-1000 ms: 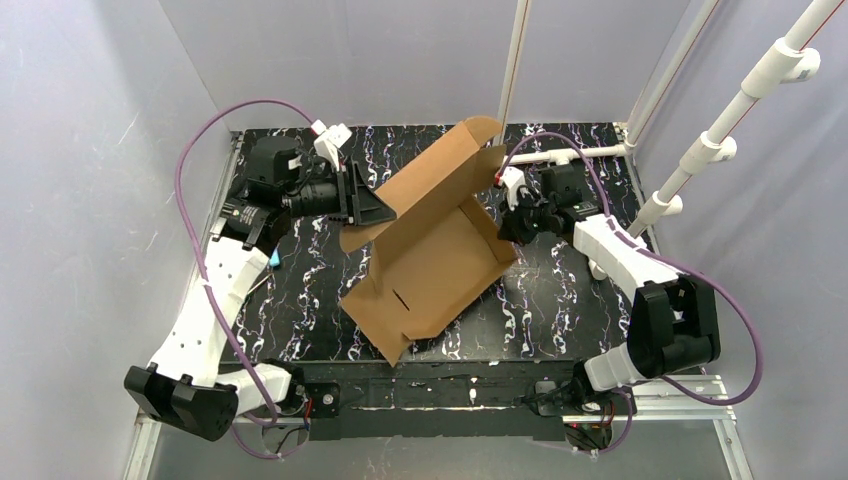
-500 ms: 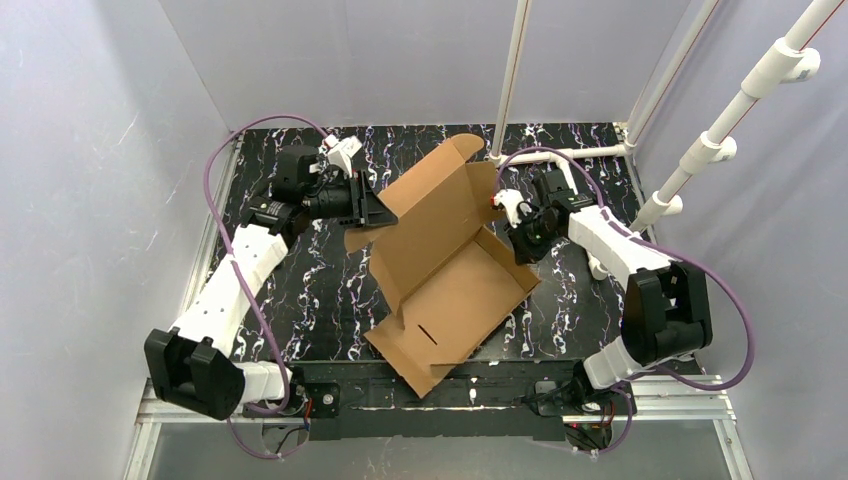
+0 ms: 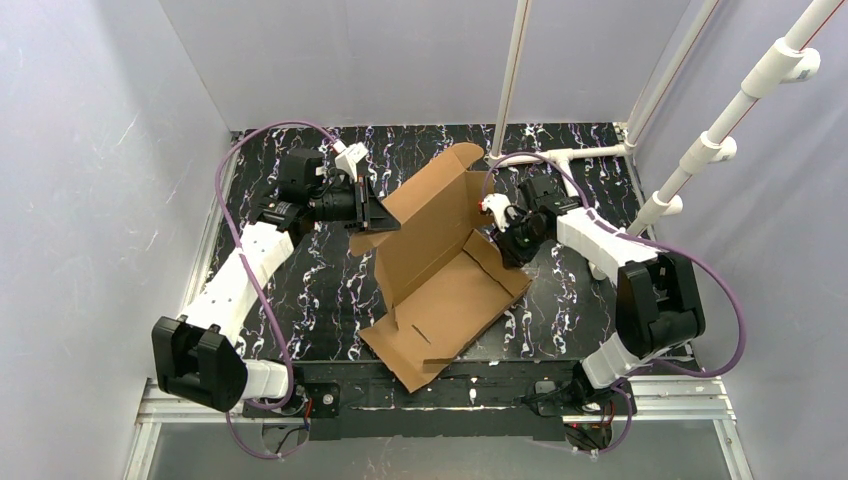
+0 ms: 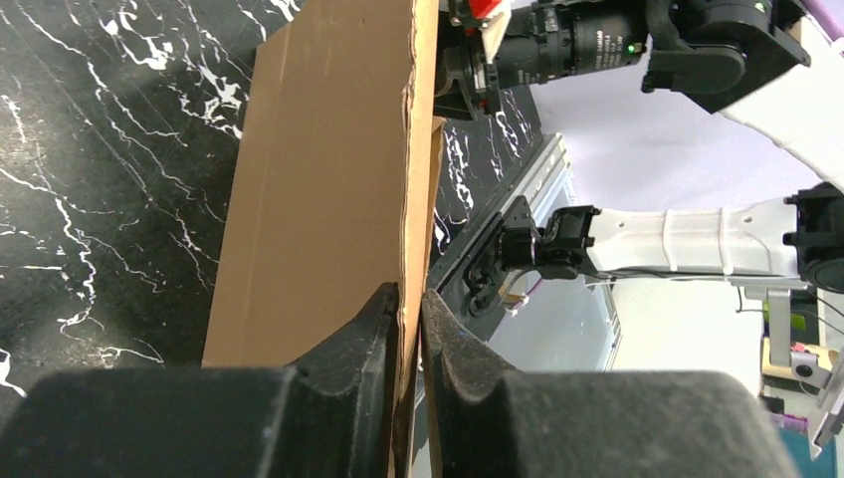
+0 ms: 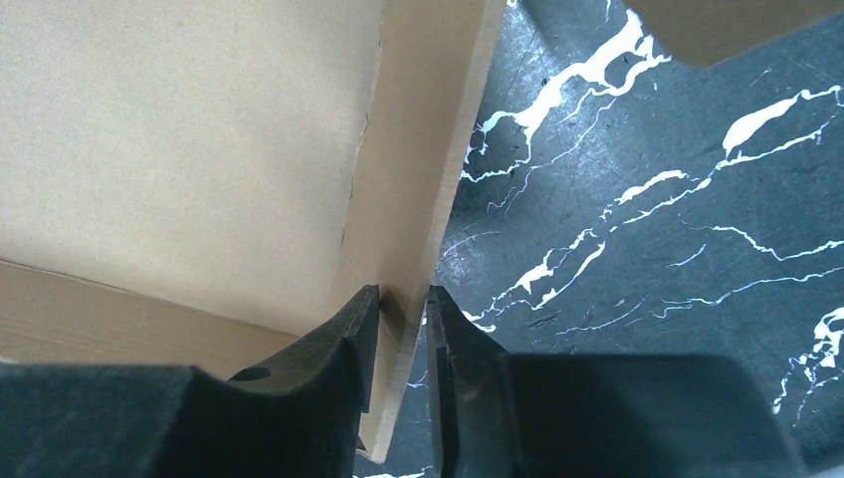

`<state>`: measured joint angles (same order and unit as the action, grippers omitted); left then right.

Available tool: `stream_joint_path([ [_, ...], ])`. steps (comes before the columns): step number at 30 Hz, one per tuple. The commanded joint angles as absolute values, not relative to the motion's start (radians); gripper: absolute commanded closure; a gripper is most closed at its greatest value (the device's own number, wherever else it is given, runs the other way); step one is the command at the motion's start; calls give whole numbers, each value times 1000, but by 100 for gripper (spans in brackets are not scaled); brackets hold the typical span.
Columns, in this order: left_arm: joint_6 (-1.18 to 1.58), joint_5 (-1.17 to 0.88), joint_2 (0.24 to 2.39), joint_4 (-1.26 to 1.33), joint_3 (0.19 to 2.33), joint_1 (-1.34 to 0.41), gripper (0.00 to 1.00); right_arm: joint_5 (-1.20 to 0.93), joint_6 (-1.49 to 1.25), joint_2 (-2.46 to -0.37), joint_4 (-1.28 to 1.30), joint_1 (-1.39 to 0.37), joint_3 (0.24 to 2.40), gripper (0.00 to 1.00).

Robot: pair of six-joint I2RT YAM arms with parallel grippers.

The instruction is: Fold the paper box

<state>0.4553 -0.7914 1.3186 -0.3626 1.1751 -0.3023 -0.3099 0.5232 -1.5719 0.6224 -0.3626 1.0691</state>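
Observation:
The brown paper box (image 3: pixel 440 270) stands half open in the middle of the black marbled table, its lid panel raised and its base reaching toward the near edge. My left gripper (image 3: pixel 375 213) is shut on the box's left edge; in the left wrist view both fingers (image 4: pixel 373 329) pinch the thin cardboard edge (image 4: pixel 328 179). My right gripper (image 3: pixel 512 240) is partly open around the box's right side wall; in the right wrist view the wall flap (image 5: pixel 418 199) runs between the two fingertips (image 5: pixel 360 319).
White pipe frame posts (image 3: pixel 510 80) stand at the back and right (image 3: pixel 700 150). Purple cables loop off both arms. The table's near metal rail (image 3: pixel 450 395) lies just below the box's front corner.
Both arms have turned the box and pulled it nearer and lower; the raised lid has dropped away from the back post. The left gripper has closed further, and the right has begun to open.

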Motion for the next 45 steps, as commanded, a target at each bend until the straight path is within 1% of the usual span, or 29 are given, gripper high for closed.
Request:
stream_joint_path([
  [1,436,-833,1318,-339,1158,-300,91,-349,508,-1593,567,-381,1033,66],
  [4,438,-850,1321,-321,1150,-301,93,-343,505,-1600,543,-388,1017,62],
  [7,443,-859,1319,-304,1142,-300,93,-337,500,-1604,513,-395,1006,59],
  [9,446,-865,1318,-299,1138,-301,93,-326,492,-1605,487,-401,995,55],
  [14,452,-869,1314,-288,1132,-300,94,-293,463,-1597,395,-410,946,54],
  [16,454,-869,1311,-286,1128,-300,94,-277,451,-1591,356,-413,924,56],
  [17,454,-867,1309,-284,1126,-300,93,-261,448,-1585,335,-414,911,59],
  [18,454,-863,1305,-283,1124,-300,93,-242,445,-1575,316,-414,899,68],
  [20,454,-857,1299,-280,1119,-301,91,-200,436,-1556,278,-414,876,94],
  [21,454,-856,1296,-276,1116,-300,91,-189,430,-1546,266,-414,867,99],
  [26,462,-867,1299,-260,1119,-301,91,-180,426,-1522,258,-416,853,98],
  [29,466,-881,1302,-251,1122,-300,90,-223,423,-1531,271,-416,865,63],
  [30,466,-885,1303,-249,1121,-300,90,-233,417,-1535,272,-416,873,54],
  [33,467,-890,1304,-246,1119,-300,90,-256,401,-1567,270,-416,905,41],
  [35,469,-890,1305,-244,1117,-300,89,-264,384,-1591,255,-416,921,40],
  [37,469,-888,1307,-244,1118,-301,89,-258,371,-1602,233,-416,925,45],
  [39,471,-880,1306,-244,1120,-301,88,-247,364,-1606,216,-416,923,57],
  [43,476,-849,1306,-235,1120,-300,86,-217,363,-1589,179,-416,898,99],
  [45,484,-834,1310,-221,1122,-301,84,-209,358,-1578,164,-416,889,99],
])
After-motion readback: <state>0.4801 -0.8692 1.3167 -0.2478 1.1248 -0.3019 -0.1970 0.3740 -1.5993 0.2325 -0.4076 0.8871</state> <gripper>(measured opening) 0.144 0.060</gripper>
